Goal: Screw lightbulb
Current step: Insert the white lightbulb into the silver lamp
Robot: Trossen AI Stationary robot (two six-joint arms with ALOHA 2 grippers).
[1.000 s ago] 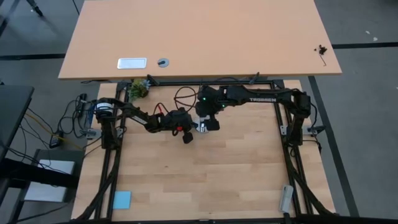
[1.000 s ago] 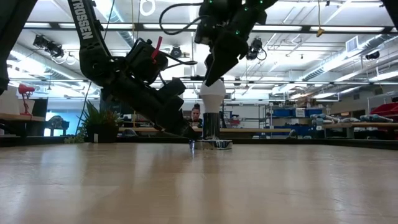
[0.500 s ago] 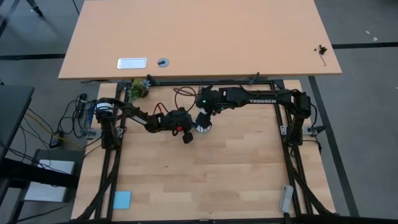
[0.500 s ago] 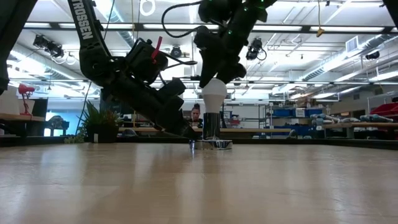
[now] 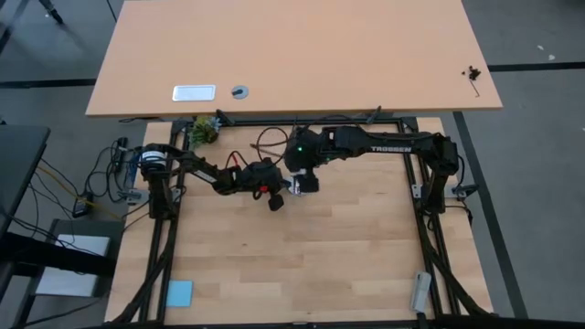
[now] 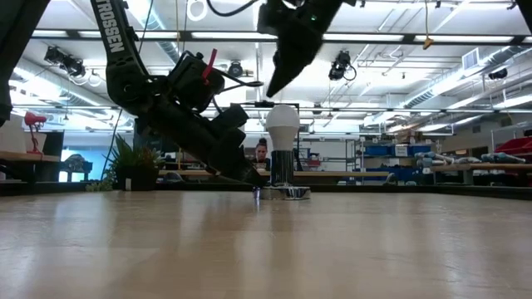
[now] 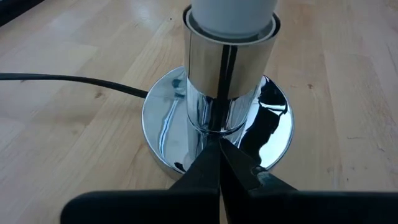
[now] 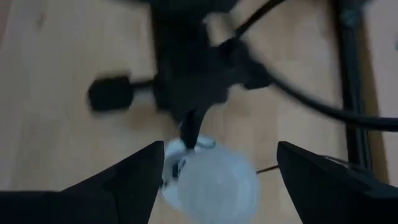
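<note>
The white lightbulb (image 6: pixel 283 124) stands upright in a chrome socket (image 6: pixel 283 166), which rises from a round chrome base (image 7: pixel 163 127) on the wooden table. My right gripper (image 6: pixel 274 79) hangs open above the bulb and clear of it. In the right wrist view its fingers stand on either side of the bulb (image 8: pixel 214 185), higher up. My left gripper (image 7: pixel 218 142) is shut, low at the base beside the socket's stem. In the high view my right gripper (image 5: pixel 304 180) covers most of the bulb. My left gripper rests its shut fingertips (image 7: pixel 211 155) on the top of the base's disc (image 7: pixel 186 163), right against the foot of the stem. The fingers slant down from the table's left. The base lies flat on the table.
A black cord (image 7: pixel 62 79) runs from the base toward the far left. A small plant (image 5: pixel 204 130) stands at the far edge. A blue pad (image 5: pixel 179 292) lies at the near left and a grey object (image 5: pixel 420 291) at the near right. A larger table (image 5: pixel 292 55) stands beyond.
My right gripper, down at the top of the bulb half a second ago, has risen clear of it. The bulb stays upright in the socket.
</note>
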